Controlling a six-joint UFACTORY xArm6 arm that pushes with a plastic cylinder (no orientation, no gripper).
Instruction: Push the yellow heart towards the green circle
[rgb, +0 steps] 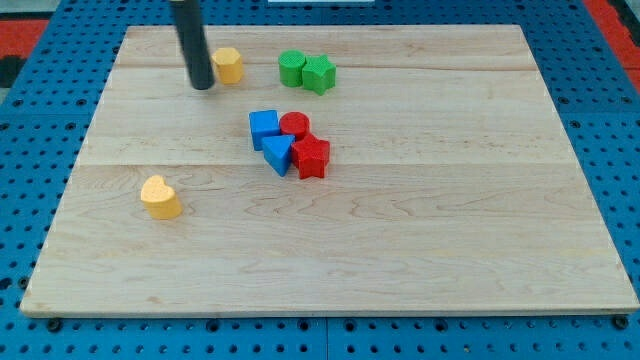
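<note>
The yellow heart (160, 197) lies at the board's lower left. The green circle (291, 68) sits near the view's top centre, touching a green star (319, 74) on its right. My tip (202, 85) stands near the view's top left, just left of a yellow hexagon (229, 65) and close to it. The tip is far above the yellow heart and well left of the green circle.
A cluster sits mid-board: a blue square (264, 128), a red circle (294, 125), a blue triangle (278, 154) and a red star (311, 157), all touching. The wooden board (430, 230) rests on a blue perforated table.
</note>
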